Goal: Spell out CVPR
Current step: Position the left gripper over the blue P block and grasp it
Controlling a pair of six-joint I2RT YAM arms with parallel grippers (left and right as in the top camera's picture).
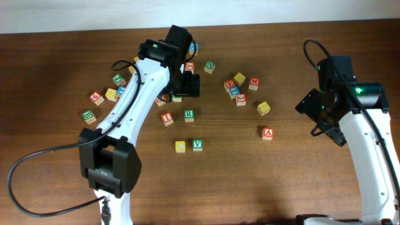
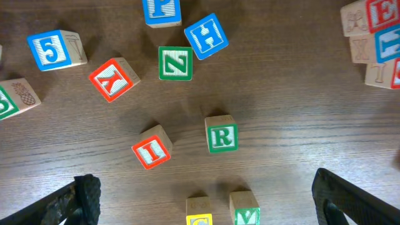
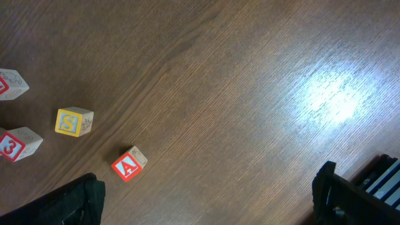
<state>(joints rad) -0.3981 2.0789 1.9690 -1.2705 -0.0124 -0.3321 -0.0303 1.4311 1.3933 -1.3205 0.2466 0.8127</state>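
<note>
The yellow C cube (image 1: 180, 146) and green V cube (image 1: 197, 144) stand side by side near the table's front middle. They also show at the bottom of the left wrist view, C (image 2: 199, 212) and V (image 2: 245, 211). The green R cube (image 1: 189, 115) (image 2: 222, 134) stands apart behind them. The blue P cube (image 2: 162, 11) lies farther back and is hidden under the arm in the overhead view. My left gripper (image 1: 185, 84) (image 2: 203, 201) is open and empty, high above these cubes. My right gripper (image 1: 320, 116) (image 3: 206, 201) is open and empty over bare table at the right.
A red I cube (image 2: 150, 151) sits left of R. A green N cube (image 2: 175, 63), a red A cube (image 2: 113, 79) and a blue cube (image 2: 206, 35) lie near P. More cubes cluster at the centre back (image 1: 236, 87) and left (image 1: 103, 97). Another red A cube (image 3: 129, 164) lies near my right gripper.
</note>
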